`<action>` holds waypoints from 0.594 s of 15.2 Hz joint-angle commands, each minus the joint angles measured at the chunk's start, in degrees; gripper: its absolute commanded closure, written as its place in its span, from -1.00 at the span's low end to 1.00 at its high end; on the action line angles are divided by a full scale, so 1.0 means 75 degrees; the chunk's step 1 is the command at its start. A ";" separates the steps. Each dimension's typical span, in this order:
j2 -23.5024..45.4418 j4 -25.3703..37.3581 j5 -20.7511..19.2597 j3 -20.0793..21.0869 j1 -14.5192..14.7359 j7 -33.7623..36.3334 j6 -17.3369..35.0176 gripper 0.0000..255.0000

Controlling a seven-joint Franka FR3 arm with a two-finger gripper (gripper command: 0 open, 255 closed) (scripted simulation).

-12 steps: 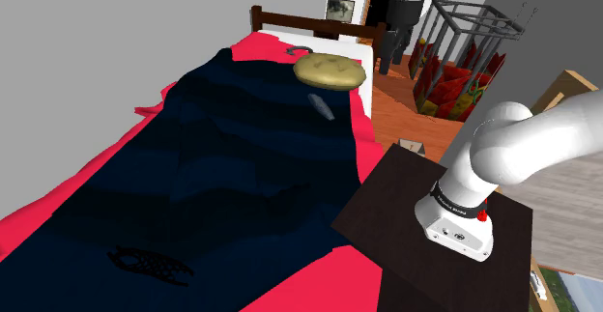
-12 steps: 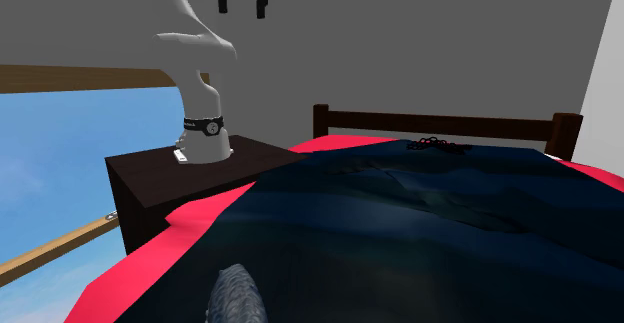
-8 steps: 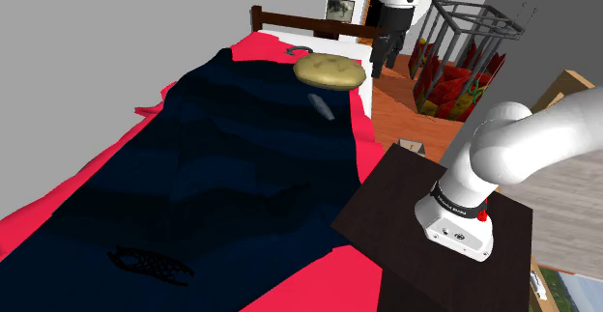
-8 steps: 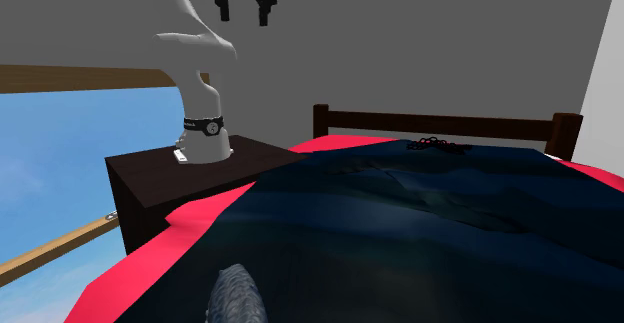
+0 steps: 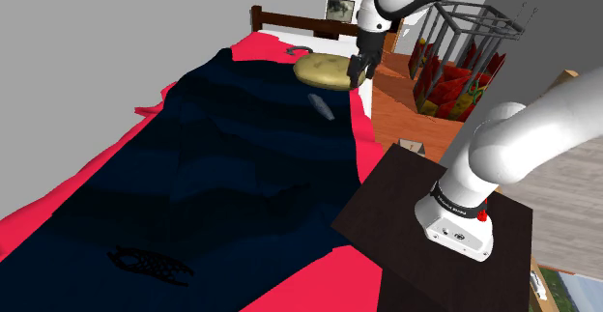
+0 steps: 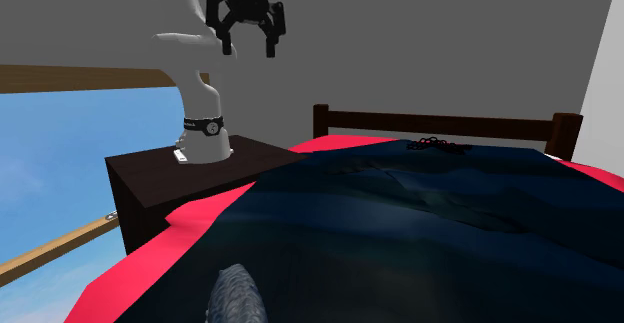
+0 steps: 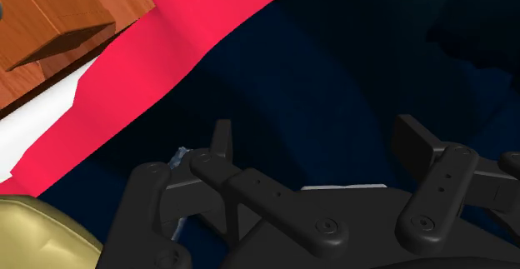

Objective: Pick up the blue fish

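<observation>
The blue fish (image 5: 320, 105) is a small grey-blue, ribbed thing lying on the dark blue blanket (image 5: 232, 165), just in front of a golden round cushion (image 5: 330, 70). In the second exterior view the fish (image 6: 238, 297) lies at the near bottom edge. My gripper (image 5: 362, 69) hangs open in the air beside the cushion, above and beyond the fish in the shoulder view. Seen from the second exterior view, the gripper (image 6: 246, 39) is high over the stand, fingers apart and empty. In the wrist view, nothing but blanket shows between the spread fingers of the gripper (image 7: 317, 134). A pale blue sliver (image 7: 177, 157) peeks out beside one finger.
A red sheet (image 5: 58, 204) edges the blanket. A black net-like object (image 5: 150, 264) lies near the bed's foot. The dark wooden headboard (image 5: 290, 20), a wire cage (image 5: 464, 59) on the wooden floor, and the dark stand (image 5: 406, 213) surround the bed.
The gripper has come down and swung toward the shoulder view's left, from beside the doorway to next to the golden cushion. The fish has not moved.
</observation>
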 commanded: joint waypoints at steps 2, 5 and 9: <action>0.0744 0.0019 -0.0071 -0.0096 -0.0087 0.0062 0.0862 -1.00; 0.1543 0.0191 -0.0120 -0.0203 -0.0171 0.0104 0.1608 -1.00; 0.2654 0.0570 -0.0131 -0.0348 -0.0272 0.0142 0.2500 -1.00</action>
